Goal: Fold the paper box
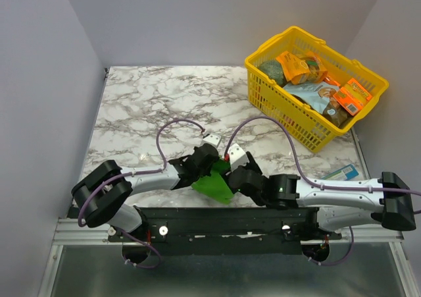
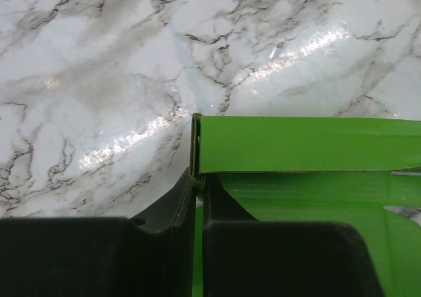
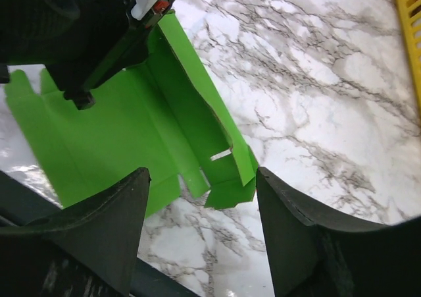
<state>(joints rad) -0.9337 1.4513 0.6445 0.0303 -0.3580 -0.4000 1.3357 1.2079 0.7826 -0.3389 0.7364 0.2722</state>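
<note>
Work at a marble table [image 1: 151,99] walled in by plain grey panels; at its far right corner we see a yellow plastic basket [image 1: 289,119] heaped with orange packets [image 1: 355,96], a pale blue pouch [image 1: 319,93] and a dark green round item [image 1: 271,70]; a blue-and-white pack [image 1: 342,172] lies flat on the marble near the right arm, well apart from the work; purple cables [image 1: 177,120] arc over the table behind the two wrists; a black base rail [image 1: 223,221] runs along the near edge.

The paper box [image 3: 112,132] lies at the near middle of the table, between the two grippers, a bright green cut-out not yet closed into a box; from above, both wrists cover much of it, so we judge its lie from the right wrist view, where its long axis runs slantwise from upper left to lower right; one long side panel is creased upward along that axis, with a small slotted flap at its lower right end; the rest lies flat on the marble.

The left gripper [image 2: 197,185] is clamped on the end of the raised panel, its fingers pinching the card's edge; the right gripper [image 3: 202,178] stands released, fingers spread wide over the slotted end, touching nothing that we can see.
</note>
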